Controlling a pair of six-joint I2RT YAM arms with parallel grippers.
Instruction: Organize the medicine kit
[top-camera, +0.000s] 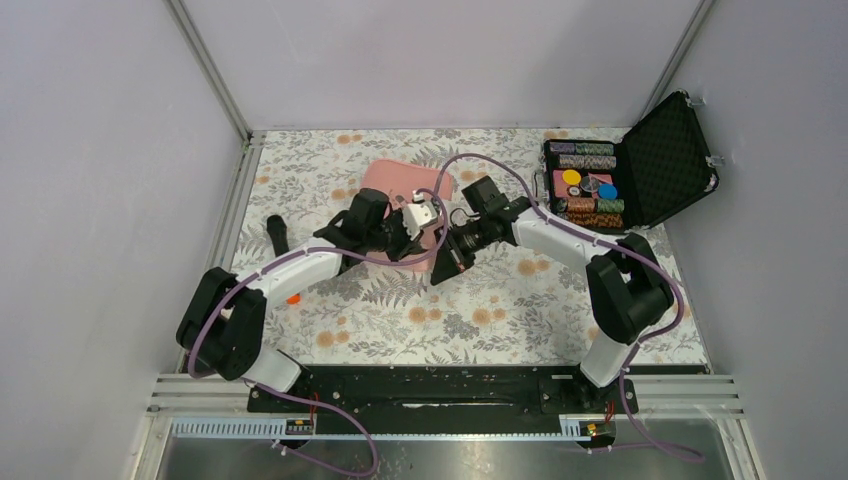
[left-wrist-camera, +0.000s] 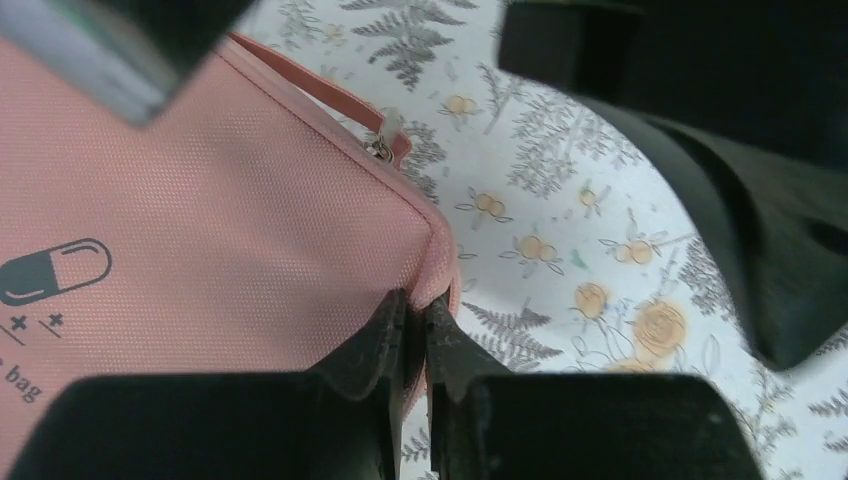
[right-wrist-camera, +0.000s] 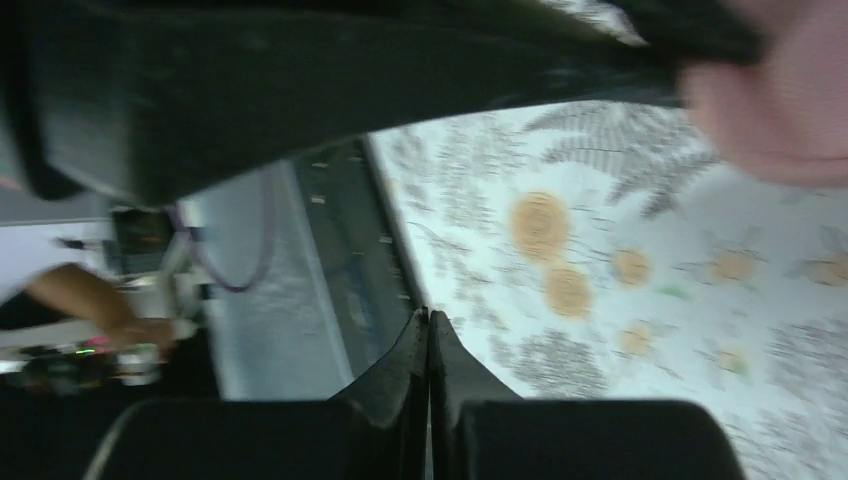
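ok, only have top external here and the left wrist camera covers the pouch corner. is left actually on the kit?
Observer: Yes. In the left wrist view the left gripper is shut on the corner edge of the pink medicine kit, with pink fabric pinched between the fingers.
Operator: where's the zipper?
Observer: The zipper pull sits on the kit's edge just beyond that corner. The lid lies flat with the pill logo facing up. I can't tell whether it is zipped all the way round.
Operator: right holding anything?
Observer: No. In the right wrist view the right gripper is shut on nothing, over the floral cloth. That view is blurred.
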